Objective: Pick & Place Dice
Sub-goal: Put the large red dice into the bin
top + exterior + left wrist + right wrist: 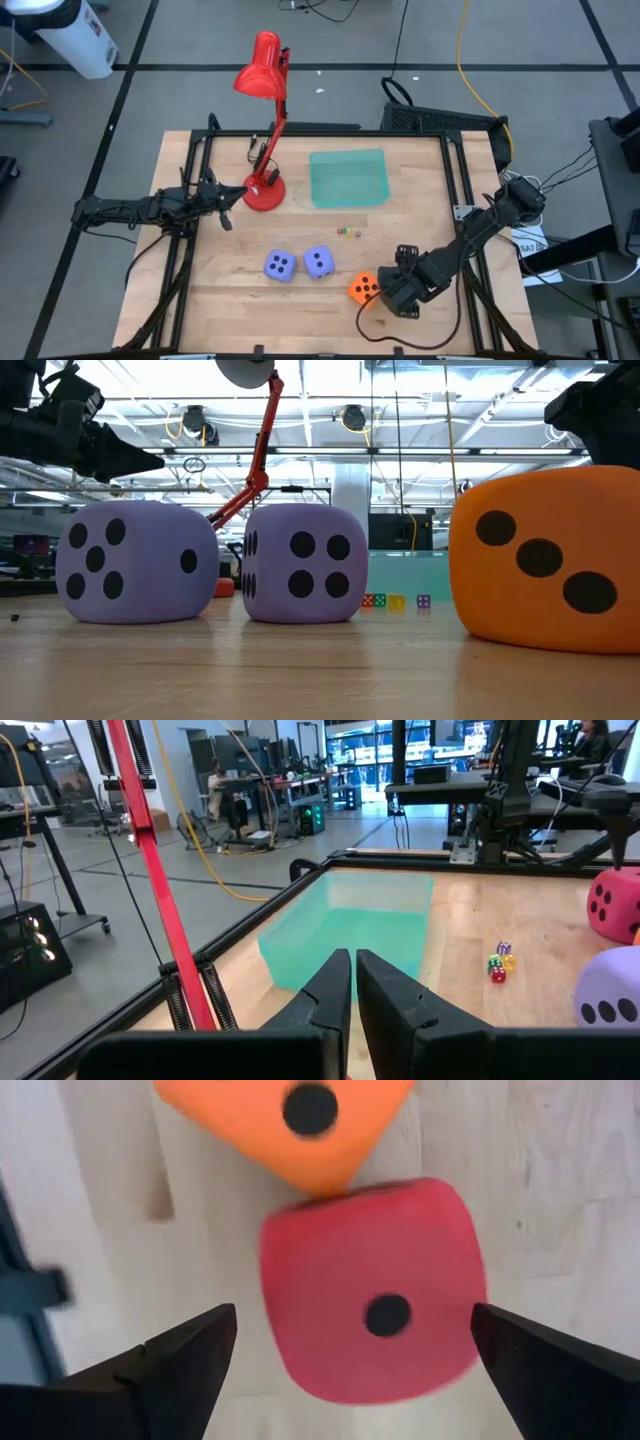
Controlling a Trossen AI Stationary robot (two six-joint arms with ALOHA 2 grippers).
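Observation:
Two lavender-blue dice [281,266] [319,262] sit side by side on the near half of the table. The orange die [363,289] rests to their right, and the red die [375,1290] lies against its corner. In the high view my right gripper [402,292] hides the red die. My right gripper [353,1312] is open and points down over the red die, one finger on each side of it; no touch shows. My left gripper [228,205] is shut and hovers by the red lamp's base, far from the dice.
A red desk lamp [264,190] stands on the far left part of the table, close to my left gripper. A teal tray [348,178] lies at the far middle. Several tiny coloured dice [347,233] lie between the tray and the foam dice. A black frame [455,170] borders the table.

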